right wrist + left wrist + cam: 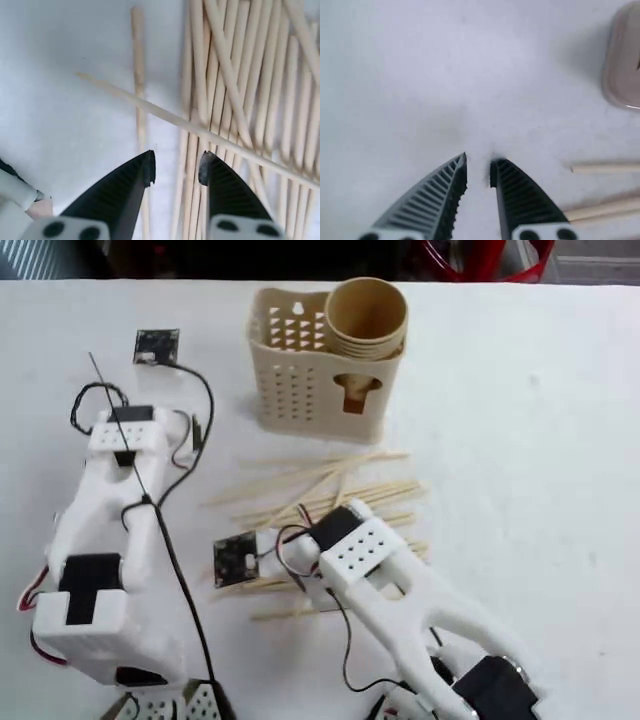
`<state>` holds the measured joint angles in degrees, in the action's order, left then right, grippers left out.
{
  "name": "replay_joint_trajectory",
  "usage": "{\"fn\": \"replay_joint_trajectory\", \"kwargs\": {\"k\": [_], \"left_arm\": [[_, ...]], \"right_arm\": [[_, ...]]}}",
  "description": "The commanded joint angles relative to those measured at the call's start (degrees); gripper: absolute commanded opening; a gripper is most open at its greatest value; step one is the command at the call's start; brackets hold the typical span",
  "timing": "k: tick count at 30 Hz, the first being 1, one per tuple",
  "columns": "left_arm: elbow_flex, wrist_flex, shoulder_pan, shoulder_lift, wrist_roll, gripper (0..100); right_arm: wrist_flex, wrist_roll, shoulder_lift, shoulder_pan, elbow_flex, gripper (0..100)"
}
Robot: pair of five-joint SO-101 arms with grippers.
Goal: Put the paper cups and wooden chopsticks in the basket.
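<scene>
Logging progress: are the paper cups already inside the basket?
Yes, the stacked paper cups stand inside the basket, at one end.

basket (290, 390): we count one
paper cups (367, 320): three or four by our eyes, nested
chopsticks (235, 75): well over a dozen, we can't count exactly
arms (100, 530): two

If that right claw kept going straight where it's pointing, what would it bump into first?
Most likely the loose wooden chopsticks, directly ahead of the open right claw; depth is hard to judge.
</scene>
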<state>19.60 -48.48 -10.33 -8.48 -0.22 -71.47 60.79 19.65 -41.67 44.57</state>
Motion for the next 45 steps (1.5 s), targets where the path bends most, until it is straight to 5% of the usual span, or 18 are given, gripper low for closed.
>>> {"fn": "replay_joint_trajectory", "kwargs": {"k": [1,8,19,30,37,45], "left_arm": [[-0.26,1.23,0.40,3.38,0.53,10],[0.97,2.20,0.66,3.38,0.79,10],[1.58,2.29,0.66,3.38,0.44,10],[0.79,2.37,0.40,3.38,0.44,10],[0.53,2.37,0.40,3.38,0.44,10],[0.35,2.37,0.40,3.38,0.44,10]], "right_arm": [[1.27,-1.14,0.22,-0.48,-0.62,14.9],[2.33,-1.67,1.19,2.68,0.62,14.9],[-1.89,15.47,15.25,19.03,0.79,15.2],[5.32,16.18,12.88,11.56,0.53,15.9],[14.02,25.14,-2.86,14.73,0.35,24.6],[20.00,25.49,-8.84,13.93,0.70,20.5]]}}
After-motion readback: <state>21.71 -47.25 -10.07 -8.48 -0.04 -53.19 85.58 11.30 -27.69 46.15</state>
